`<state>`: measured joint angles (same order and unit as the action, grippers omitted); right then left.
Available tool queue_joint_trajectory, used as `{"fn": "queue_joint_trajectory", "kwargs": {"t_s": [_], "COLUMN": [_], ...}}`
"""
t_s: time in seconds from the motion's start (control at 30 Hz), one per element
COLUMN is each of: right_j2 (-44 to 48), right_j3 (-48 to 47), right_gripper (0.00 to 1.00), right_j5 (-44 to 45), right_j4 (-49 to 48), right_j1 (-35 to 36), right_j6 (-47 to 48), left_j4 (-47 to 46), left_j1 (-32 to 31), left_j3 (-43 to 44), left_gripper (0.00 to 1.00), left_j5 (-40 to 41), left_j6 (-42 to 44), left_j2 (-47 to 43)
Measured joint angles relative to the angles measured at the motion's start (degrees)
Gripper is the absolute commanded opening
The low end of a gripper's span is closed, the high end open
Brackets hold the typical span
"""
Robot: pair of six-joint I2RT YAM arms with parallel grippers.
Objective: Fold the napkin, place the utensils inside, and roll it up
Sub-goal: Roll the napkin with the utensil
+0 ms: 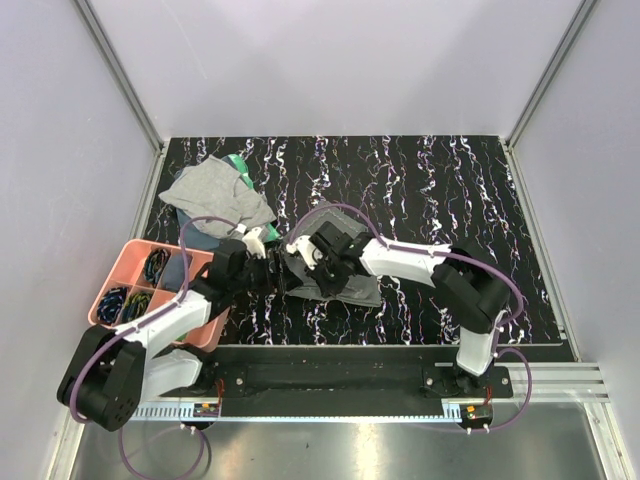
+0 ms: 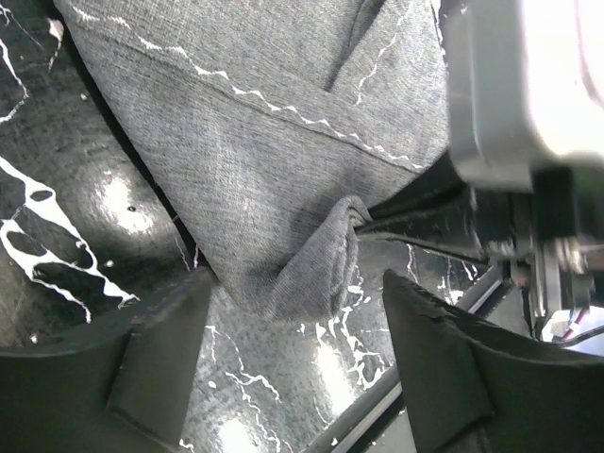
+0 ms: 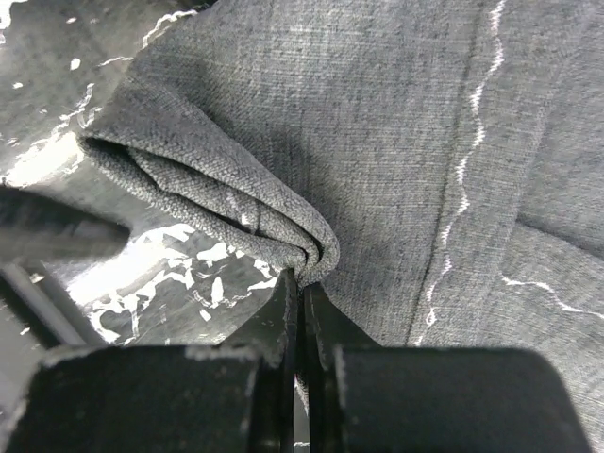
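Note:
The napkin (image 1: 338, 272) is a dark charcoal cloth, bunched and partly folded on the black marbled table between the two arms. My right gripper (image 3: 300, 276) is shut, its tips pinching a folded, layered edge of the napkin (image 3: 396, 142). My left gripper (image 2: 297, 316) stands open just short of a hanging corner of the napkin (image 2: 316, 269), with its fingers (image 2: 156, 344) on either side and nothing between them. In the left wrist view the right gripper (image 2: 370, 226) shows at the right, holding that same fold. The utensils are out of view.
A lighter grey cloth (image 1: 215, 195) lies over a green item at the back left. A pink compartment tray (image 1: 120, 262) with small items stands at the left edge beside the left arm. The table's near edge rail (image 2: 415, 387) runs under the left gripper.

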<state>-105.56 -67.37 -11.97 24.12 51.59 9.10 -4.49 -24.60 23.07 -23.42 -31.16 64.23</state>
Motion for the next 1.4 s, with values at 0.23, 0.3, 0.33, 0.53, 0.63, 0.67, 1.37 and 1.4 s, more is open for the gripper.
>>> {"fn": "queue_joint_trajectory", "kwargs": {"t_s": [0.23, 0.3, 0.33, 0.53, 0.63, 0.67, 1.37, 1.4], "right_j2": [-2.6, -3.6, -4.1, -6.8, -7.6, -7.7, -13.8, -14.0], "right_j3": [-4.6, -5.7, -6.2, -8.5, -9.0, -9.1, -14.9, -15.1], "right_gripper": [0.0, 0.0, 0.0, 0.0, 0.0, 0.0, 0.0, 0.0], "right_j5": [-5.3, -6.9, -7.6, -11.6, -12.9, -13.2, -20.4, -20.7], "right_j4": [5.9, 7.3, 7.9, 10.6, 11.8, 12.0, 18.0, 18.3], "right_j1": [-1.7, -2.3, -2.6, -3.9, -4.2, -4.2, -7.5, -7.7], "right_j6": [-0.3, -0.3, -0.3, -0.3, -0.3, -0.3, -0.1, -0.1], "left_j4": [-1.6, -2.6, -3.2, -7.3, -10.3, -10.8, -18.3, -18.3], "left_j1": [-0.2, -0.3, -0.3, -0.4, -0.4, -0.4, -0.4, -0.4], "left_j3": [-3.4, -4.7, -5.3, -6.5, -6.5, -6.5, -6.5, -6.5], "left_gripper": [0.91, 0.92, 0.92, 0.91, 0.88, 0.87, 0.61, 0.59], "left_j5": [-0.5, -0.8, -0.9, -1.1, -1.4, -1.5, -6.5, -6.5], "left_j6": [0.0, 0.0, 0.0, 0.3, 0.6, 0.7, 2.4, 2.4], "left_j2": [-2.3, -2.4, -2.4, -1.0, 1.5, 2.2, 9.8, 9.9]}}
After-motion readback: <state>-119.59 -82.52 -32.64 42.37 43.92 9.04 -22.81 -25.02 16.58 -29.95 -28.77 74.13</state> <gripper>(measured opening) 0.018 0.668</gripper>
